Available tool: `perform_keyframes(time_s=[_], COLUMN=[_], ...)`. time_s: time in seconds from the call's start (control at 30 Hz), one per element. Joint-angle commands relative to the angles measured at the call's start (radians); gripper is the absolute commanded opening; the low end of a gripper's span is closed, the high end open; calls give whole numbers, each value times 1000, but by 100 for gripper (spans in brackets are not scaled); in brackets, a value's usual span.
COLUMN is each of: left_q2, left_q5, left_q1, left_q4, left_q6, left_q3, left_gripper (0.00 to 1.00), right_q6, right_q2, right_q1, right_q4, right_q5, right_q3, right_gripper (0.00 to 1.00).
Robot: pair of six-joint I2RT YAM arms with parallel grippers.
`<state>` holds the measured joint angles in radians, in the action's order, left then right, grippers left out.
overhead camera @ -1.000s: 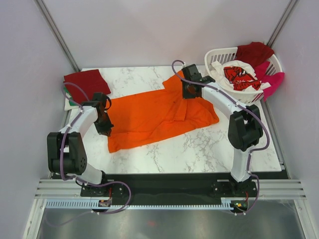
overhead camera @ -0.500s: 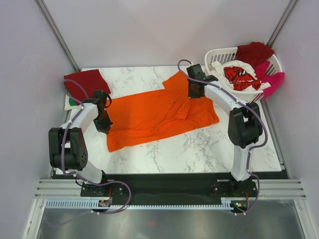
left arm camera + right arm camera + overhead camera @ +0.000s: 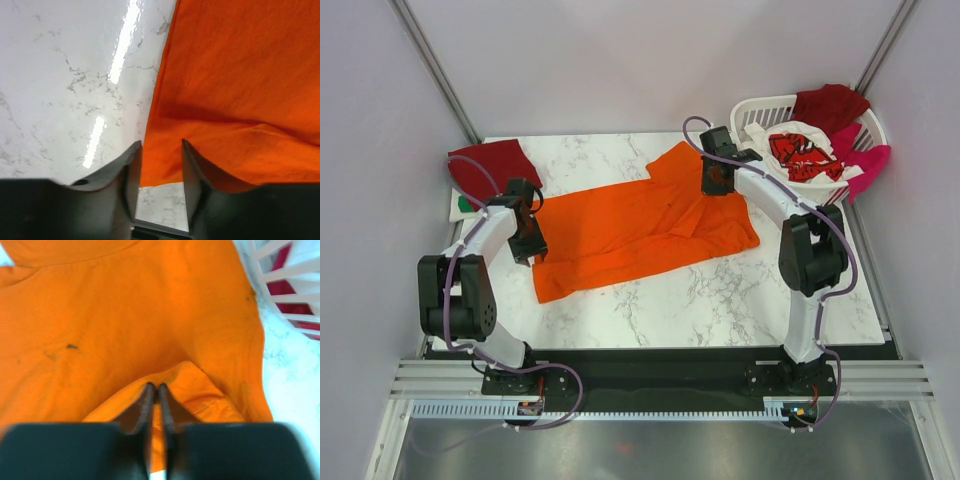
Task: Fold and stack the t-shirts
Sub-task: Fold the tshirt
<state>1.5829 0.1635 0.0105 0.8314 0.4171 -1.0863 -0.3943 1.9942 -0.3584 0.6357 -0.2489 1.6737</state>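
My left hand [image 3: 161,150] has just let go. Its fingers now stand spread over the hem of the orange t-shirt [image 3: 640,225], which lies stretched across the worktop [image 3: 740,290] from eight o'clock to one o'clock. My right hand [image 3: 155,387], almost pressed together, is just starting to open over a ridge of cloth at the one o'clock end. I judge the spreading nearly done, with folding next.

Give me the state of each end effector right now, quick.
Left end effector: open, astride the edge of the orange t-shirt, not gripping.
Right end effector: nearly closed, just starting to open over a raised fold of that shirt.
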Motion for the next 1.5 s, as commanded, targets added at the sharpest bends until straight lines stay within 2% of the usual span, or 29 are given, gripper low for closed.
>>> perform_keyframes(time_s=[0.0, 0.03, 0.07, 0.13, 0.2, 0.3, 0.37, 0.47, 0.5, 0.53, 0.6, 0.7, 0.73, 0.93, 1.2, 1.27, 1.3, 1.4, 1.43, 1.47], left_q2=[15, 12, 5, -26, -64, -99, -135, -184, -199, -240, -293, -386, -399, -420, -463, -491, -504, -567, -580, -602], left_q5=[-18, -15, -6, 33, 42, -11, -71, -238, -337, -373, -429, -380, -366, -303, -251, -211, -193, -135, -125, -104], left_q1=[-6, -6, -4, -4, -6, -4, -4, -4, -4, -4, -4, -4, -4, -4, -3, -4, -4, -4, -4, -4], left_q4=[-29, -32, -31, -31, -34, -35, -40, -66, -80, -92, -144, -189, -192, -225, -238, -230, -226, -218, -219, -218], left_q6=[-47, -46, -46, -34, -20, 9, 31, 66, 89, 110, 181, 247, 258, 337, 359, 374, 387, 430, 434, 442], left_q3=[-26, -23, -21, -12, 0, 45, 81, 141, 161, 204, 274, 334, 365, 462, 491, 497, 508, 538, 545, 549], left_gripper=[50, 57, 62, 68, 69, 67, 66, 68, 70, 72, 77, 84, 85, 84, 82, 80, 80, 80, 80, 80], right_q6=[14, 14, 17, 28, 37, 32, 3, -24, -28, -32, -46, -78, -89, -145, -212, -215, -218, -229, -233, -239], right_q2=[24, 40, 67, 86, 65, -53, -181, -352, -383, -431, -466, -518, -535, -480, -420, -390, -374, -365, -374, -379], right_q1=[-4, -2, -4, -2, -4, -4, -2, 6, 16, 45, 112, 199, 257, 383, 404, 415, 418, 429, 443, 450], right_q4=[-36, -27, -21, 16, 32, -2, -27, -97, -111, -111, -125, -191, -209, -318, -474, -511, -524, -570, -582, -596], right_q5=[66, 62, 54, 24, 11, -35, -49, -26, 0, 19, 109, 245, 335, 466, 476, 500, 510, 514, 516, 516], right_q3=[92, 112, 156, 214, 218, 112, -38, -288, -340, -430, -508, -644, -699, -776, -844, -870, -891, -931, -939, -947], right_gripper=[22, 39, 61, 74, 77, 79, 82, 90, 93, 95, 95, 95, 95, 85, 72, 58, 45, 21, 7, 0])
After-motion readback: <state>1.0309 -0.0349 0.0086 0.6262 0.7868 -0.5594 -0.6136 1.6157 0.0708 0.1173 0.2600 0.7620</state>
